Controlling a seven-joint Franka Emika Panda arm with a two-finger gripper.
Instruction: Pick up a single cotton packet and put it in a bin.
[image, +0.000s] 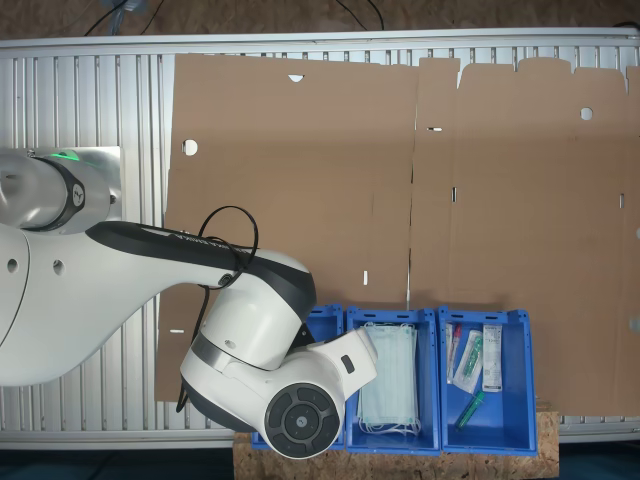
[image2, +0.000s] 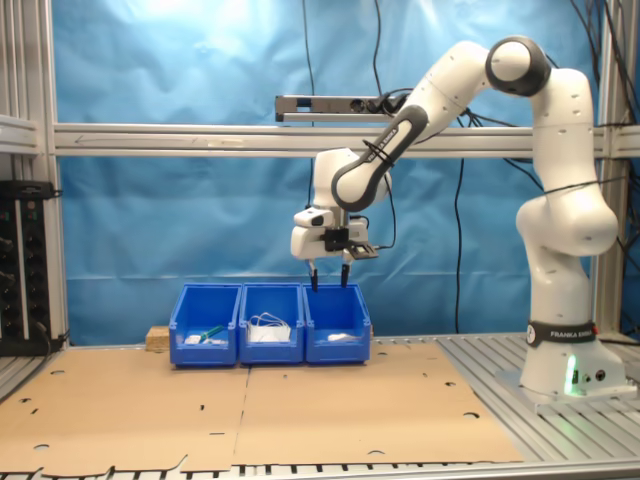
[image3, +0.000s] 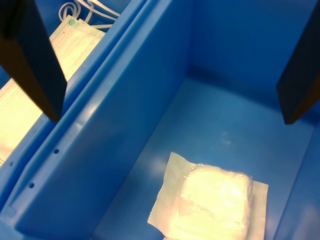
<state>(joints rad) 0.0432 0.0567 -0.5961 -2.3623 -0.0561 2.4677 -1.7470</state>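
A small square white cotton packet (image3: 210, 205) lies flat on the floor of a blue bin (image3: 125, 125). My gripper (image3: 170, 117) hangs open above this bin, its two dark fingers (image3: 35, 60) spread wide with nothing between them. In the second exterior view the gripper (image2: 329, 283) hovers just over the end bin (image2: 337, 322) nearest the arm's base, and the packet (image2: 340, 337) shows as a white patch inside. In the first exterior view the arm's wrist covers most of that bin (image: 325, 320).
Three blue bins stand in a row. The middle bin (image: 437, 380) holds pale green face masks (image: 388, 380), and the far bin (image: 500, 425) holds long narrow strip packets (image: 492, 355). Brown cardboard sheets (image2: 300, 400) cover the table in front of the bins.
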